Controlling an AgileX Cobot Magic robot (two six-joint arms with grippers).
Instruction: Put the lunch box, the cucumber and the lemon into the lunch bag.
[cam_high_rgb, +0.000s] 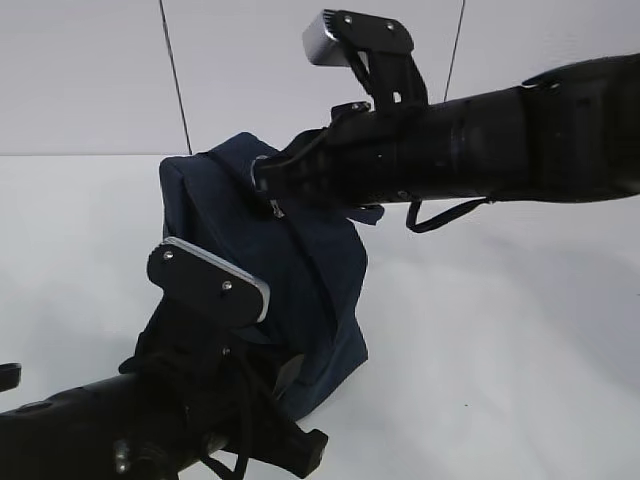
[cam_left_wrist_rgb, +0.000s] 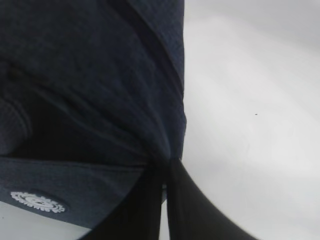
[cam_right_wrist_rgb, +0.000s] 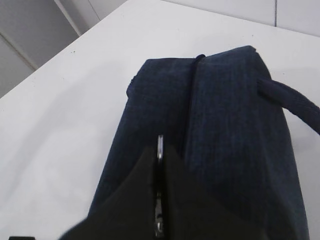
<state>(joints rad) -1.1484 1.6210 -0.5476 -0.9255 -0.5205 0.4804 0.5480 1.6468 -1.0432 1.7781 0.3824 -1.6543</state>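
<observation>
The navy lunch bag (cam_high_rgb: 322, 270) stands upright in the middle of the white table. My right gripper (cam_right_wrist_rgb: 160, 152) reaches across from the right to the bag's top edge and is shut on the thin metal zipper pull (cam_right_wrist_rgb: 160, 142), which sticks out between its black fingers. My left gripper (cam_left_wrist_rgb: 166, 165) comes in from the lower left and is shut on a gathered fold of the lunch bag (cam_left_wrist_rgb: 100, 90) low on its side. A strap handle (cam_right_wrist_rgb: 295, 107) hangs off the bag's right. The lunch box, the cucumber and the lemon are out of view.
The white table (cam_high_rgb: 500, 350) spreads around the bag, with its far left edge (cam_right_wrist_rgb: 45, 65) in the right wrist view. A pale wall (cam_high_rgb: 90, 70) stands behind. A round white label (cam_left_wrist_rgb: 37, 201) marks the bag near my left gripper.
</observation>
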